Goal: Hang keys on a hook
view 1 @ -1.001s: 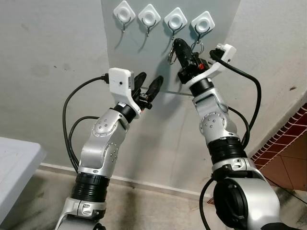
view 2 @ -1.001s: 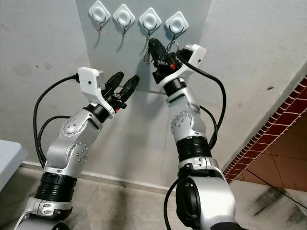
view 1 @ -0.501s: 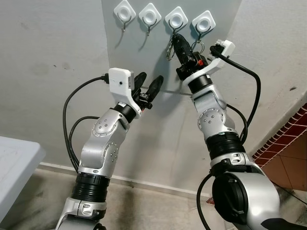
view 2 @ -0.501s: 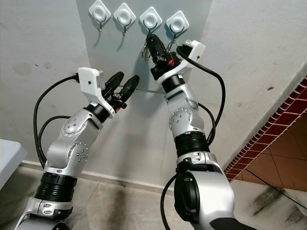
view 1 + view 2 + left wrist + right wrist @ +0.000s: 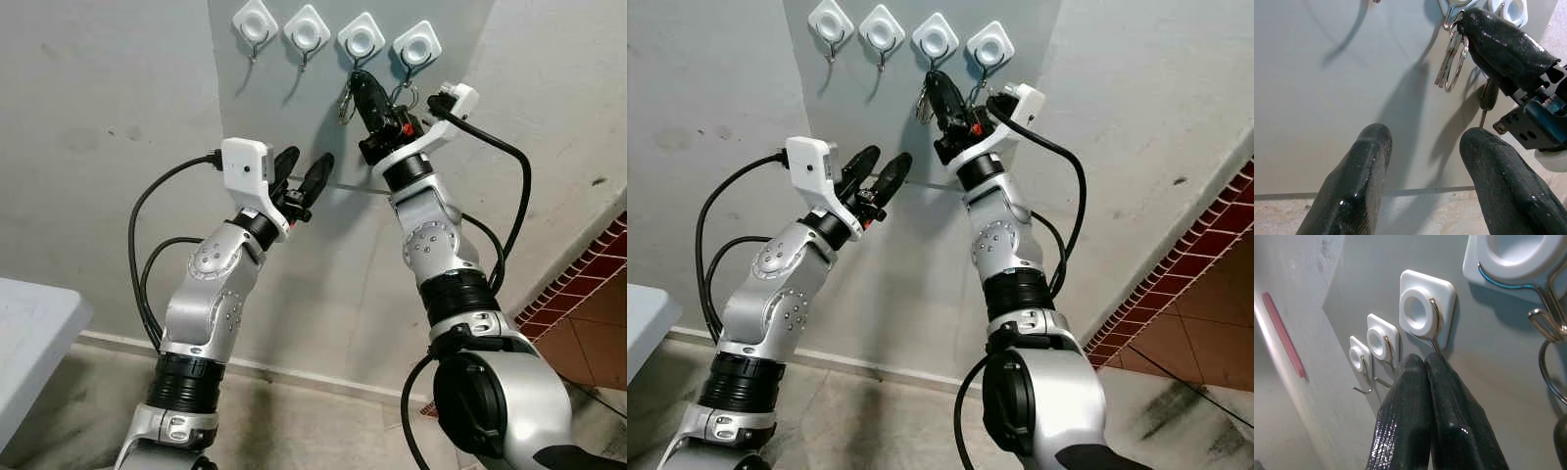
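Reaching up in the eye view, black-fingered right gripper [image 5: 359, 80] pinched the silver metal key bunch [image 5: 347, 104] under the third white square wall hook [image 5: 360, 39]. Hovered at eight o'clock of it, black-fingered left gripper [image 5: 306, 168], fingers spread, holding nothing. Dangled at twelve o'clock in the left wrist view, keys beside the hook. Pressed together in the right wrist view, fingers below that hook.

Robot body: 2 silver metal arms with rounded joint housings, small dark screws, and black ribbed collars. White box camera module at each wrist. Thick black cables loop from both modules along the arms. Left gripper [image 5: 302, 174] and right gripper [image 5: 361, 82]: 2 long glossy black fingers each.
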You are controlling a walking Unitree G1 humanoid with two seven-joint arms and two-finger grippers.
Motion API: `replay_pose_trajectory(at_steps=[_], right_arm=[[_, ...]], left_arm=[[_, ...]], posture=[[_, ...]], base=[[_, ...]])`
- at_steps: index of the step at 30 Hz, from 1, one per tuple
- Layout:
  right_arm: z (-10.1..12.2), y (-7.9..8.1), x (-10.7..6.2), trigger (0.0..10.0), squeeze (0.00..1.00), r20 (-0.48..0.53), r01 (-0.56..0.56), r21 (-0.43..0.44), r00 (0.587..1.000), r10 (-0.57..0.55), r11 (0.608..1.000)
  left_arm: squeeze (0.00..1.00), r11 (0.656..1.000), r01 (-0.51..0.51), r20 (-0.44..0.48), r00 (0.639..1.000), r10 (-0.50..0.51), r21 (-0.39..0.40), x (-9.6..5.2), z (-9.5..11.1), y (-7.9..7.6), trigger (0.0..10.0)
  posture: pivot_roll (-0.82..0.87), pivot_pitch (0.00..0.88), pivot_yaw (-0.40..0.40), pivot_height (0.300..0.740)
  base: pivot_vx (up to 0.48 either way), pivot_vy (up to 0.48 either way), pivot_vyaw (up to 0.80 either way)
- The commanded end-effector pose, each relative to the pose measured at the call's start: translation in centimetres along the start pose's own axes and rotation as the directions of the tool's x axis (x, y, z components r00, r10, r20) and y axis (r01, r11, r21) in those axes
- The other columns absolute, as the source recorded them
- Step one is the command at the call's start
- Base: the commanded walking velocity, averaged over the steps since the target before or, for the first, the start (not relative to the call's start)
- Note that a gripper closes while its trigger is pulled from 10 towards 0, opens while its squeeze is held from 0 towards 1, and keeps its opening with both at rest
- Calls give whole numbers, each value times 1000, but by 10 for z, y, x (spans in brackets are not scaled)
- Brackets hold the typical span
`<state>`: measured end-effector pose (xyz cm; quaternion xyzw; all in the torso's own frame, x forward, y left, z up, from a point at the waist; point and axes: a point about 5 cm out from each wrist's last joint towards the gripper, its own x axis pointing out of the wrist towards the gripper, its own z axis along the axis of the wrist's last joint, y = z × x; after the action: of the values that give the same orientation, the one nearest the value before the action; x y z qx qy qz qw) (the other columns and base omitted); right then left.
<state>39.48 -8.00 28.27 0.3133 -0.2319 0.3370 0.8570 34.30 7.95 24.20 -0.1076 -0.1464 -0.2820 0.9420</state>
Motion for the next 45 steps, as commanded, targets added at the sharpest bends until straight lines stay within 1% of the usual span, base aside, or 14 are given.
replay_pose_trajectory(at_steps=[1, 20, 23, 27, 34, 45], right_arm=[[-1, 0, 0, 10000, 0, -5, -8, 1, 1000, 8, 1000], [-3, 2, -4, 10000, 0, -9, -30, 2, 1000, 30, 1000], [-1, 7, -4, 10000, 0, 13, -72, 7, 997, 71, 997], [0, 10, -4, 10000, 0, 20, -92, 11, 996, 92, 996], [9, 15, 1, 10000, 0, 62, -123, 27, 991, 121, 992], [16, 15, 9, 10000, 0, 89, -91, 54, 992, 86, 994]], left_arm=[[0, 1000, 14, 22, 1000, -14, 8, 4, 9, -3, 10000], [0, 1000, 11, 26, 1000, -11, 2, 4, 10, -2, 10000], [0, 1000, 10, 27, 1000, -10, -1, 4, 10, -2, 10000], [0, 1000, 11, 26, 1000, -11, 0, 4, 10, -3, 10000], [0, 1000, 12, 27, 1000, -12, -2, 5, 9, -3, 10000], [0, 1000, 9, 27, 1000, -8, -5, 5, 10, -3, 10000]], posture=[[76, 124, -67, 740], [75, 124, -64, 740], [75, 124, -64, 740], [75, 124, -64, 740], [72, 118, -65, 740], [75, 123, -66, 740]], base=[[0, 0, 0], [0, 0, 0], [0, 0, 0], [0, 0, 0], [0, 0, 0], [0, 0, 0]])
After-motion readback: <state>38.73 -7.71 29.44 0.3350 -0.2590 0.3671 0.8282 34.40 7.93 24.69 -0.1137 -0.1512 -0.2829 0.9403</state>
